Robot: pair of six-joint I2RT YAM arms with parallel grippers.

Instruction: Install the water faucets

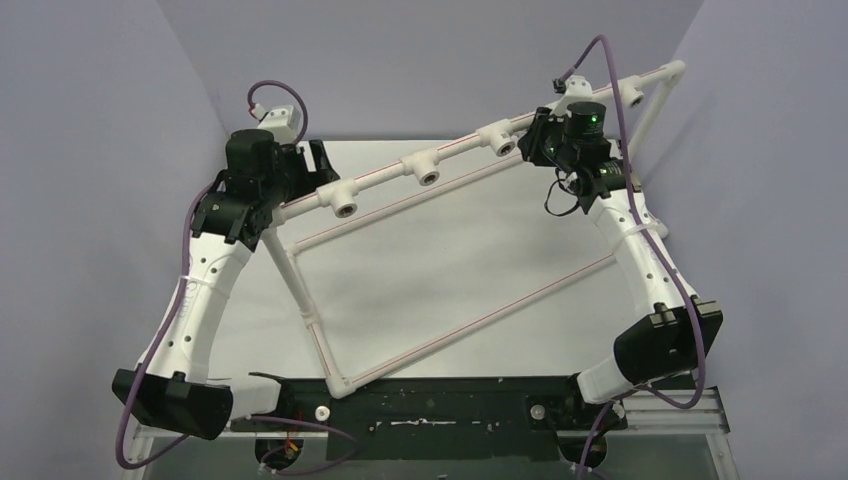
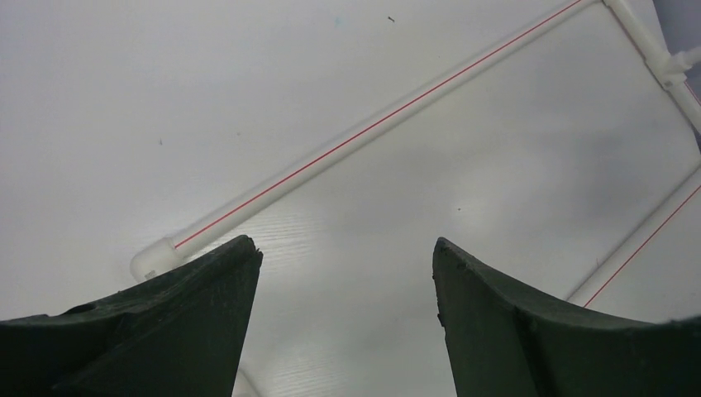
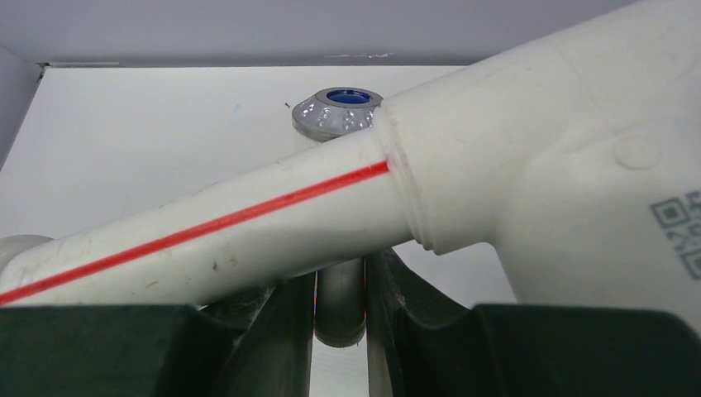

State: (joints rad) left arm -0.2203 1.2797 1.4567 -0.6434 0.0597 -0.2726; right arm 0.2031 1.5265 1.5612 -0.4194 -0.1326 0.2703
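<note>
Your right end effector (image 3: 339, 331) pinches the water faucet (image 3: 340, 112) by its stem, just behind the pipe frame (image 3: 207, 231), beside a tee socket (image 3: 529, 149). Your left end effector (image 2: 347, 277) stands wide above the desk (image 2: 207, 99), holding nothing.

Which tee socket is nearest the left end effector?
The leftmost tee socket; the other four sit farther right along the pipe.

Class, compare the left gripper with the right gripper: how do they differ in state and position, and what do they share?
The left gripper is open, holding nothing; the right gripper is shut on the water faucet. The left gripper faces the table; the right gripper sits close against the pipe frame. Both are dark and two-fingered.
</note>
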